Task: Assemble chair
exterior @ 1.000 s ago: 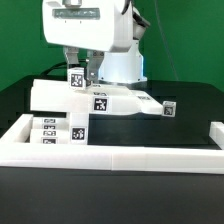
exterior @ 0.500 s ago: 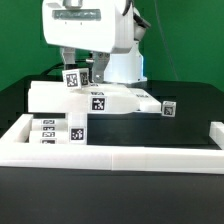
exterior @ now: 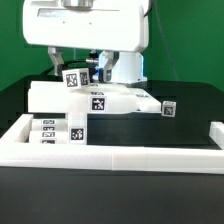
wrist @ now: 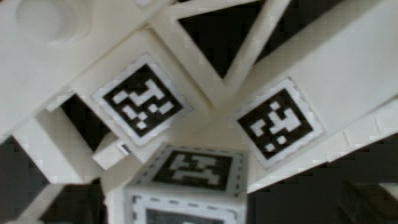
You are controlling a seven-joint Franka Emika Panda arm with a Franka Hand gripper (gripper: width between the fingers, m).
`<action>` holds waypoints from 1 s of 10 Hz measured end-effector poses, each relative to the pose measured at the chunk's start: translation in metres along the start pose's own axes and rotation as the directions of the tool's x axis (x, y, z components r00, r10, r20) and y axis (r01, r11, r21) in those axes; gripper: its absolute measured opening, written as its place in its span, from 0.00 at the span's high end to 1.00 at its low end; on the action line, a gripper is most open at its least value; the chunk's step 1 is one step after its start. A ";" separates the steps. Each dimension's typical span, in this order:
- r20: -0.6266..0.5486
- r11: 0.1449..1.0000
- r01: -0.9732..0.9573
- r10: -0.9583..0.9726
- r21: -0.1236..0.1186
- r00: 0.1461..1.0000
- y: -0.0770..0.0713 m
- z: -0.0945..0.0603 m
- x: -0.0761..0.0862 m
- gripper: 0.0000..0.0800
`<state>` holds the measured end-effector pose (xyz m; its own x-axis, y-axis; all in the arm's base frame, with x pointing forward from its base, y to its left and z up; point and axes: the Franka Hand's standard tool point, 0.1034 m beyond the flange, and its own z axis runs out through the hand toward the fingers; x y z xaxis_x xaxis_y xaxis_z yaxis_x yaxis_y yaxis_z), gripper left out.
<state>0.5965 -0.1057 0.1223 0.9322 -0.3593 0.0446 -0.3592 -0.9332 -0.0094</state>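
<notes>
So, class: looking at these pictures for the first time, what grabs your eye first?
The big white robot arm looms at the top of the exterior view, above white chair parts bearing black-and-white tags. A low white border wall runs across the front. The wrist view is filled by four tags close up.

You see white chair parts (wrist: 189,70) close up, four black-and-white square tags (wrist: 143,100) on them, and dark gaps (wrist: 231,30) between them.
</notes>
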 end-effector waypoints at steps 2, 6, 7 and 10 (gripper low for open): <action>0.001 0.990 0.139 -0.139 -0.001 0.990 0.004 0.000 0.001 0.19; 0.002 0.990 0.141 -0.141 -0.002 0.990 0.005 0.001 0.000 0.64; 0.002 0.990 0.141 -0.141 -0.002 0.990 0.005 0.001 0.000 0.64; 0.002 0.994 0.114 -0.114 -0.001 0.994 0.005 0.001 0.000 0.64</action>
<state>0.5951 -0.1109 0.1209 0.9671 -0.2509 0.0431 -0.2510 -0.9680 -0.0028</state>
